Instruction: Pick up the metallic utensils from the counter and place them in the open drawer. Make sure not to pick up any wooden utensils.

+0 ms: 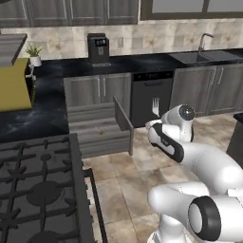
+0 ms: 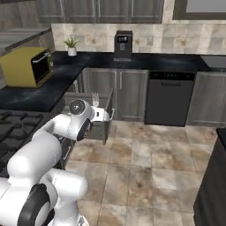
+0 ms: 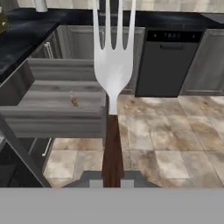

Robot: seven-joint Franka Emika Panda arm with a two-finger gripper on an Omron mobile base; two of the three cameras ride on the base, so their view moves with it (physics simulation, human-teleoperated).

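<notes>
My jaws clamped narrow on dark brown handle of one fork (image 3: 112, 65), silver head with four tines pointing away from me, upright in hand view. Fork (image 1: 155, 107) held in air over tiled floor (image 1: 137, 166), just beside open drawer (image 1: 99, 135). Drawer pulled out from grey cabinets below black surface (image 1: 33, 114). One small brownish item (image 3: 74, 101) lies inside drawer; cannot tell what. One dishwasher (image 1: 152, 95) to drawer's right. One coffee machine (image 1: 98, 47), one potted plant (image 1: 34, 54) on surface.
</notes>
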